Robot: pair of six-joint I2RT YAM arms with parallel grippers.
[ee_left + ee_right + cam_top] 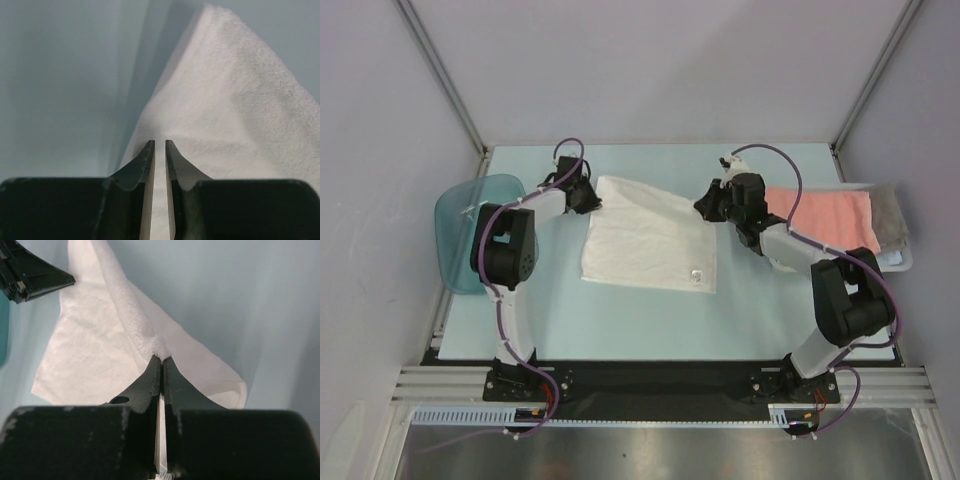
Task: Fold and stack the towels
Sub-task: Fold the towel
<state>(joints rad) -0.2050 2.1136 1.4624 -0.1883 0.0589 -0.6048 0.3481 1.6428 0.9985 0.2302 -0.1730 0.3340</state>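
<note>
White towel (650, 240) spans between left hand (593, 203) and right hand (701, 208).

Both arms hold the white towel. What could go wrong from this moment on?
1. The right fingers pinch only a small tuft at the edge of the white towel; it may slip out when pulled.
2. The towel lies skewed on the table, so the fold may come out uneven.
3. The right arm is close to the pink towel; a swing might disturb it.
</note>
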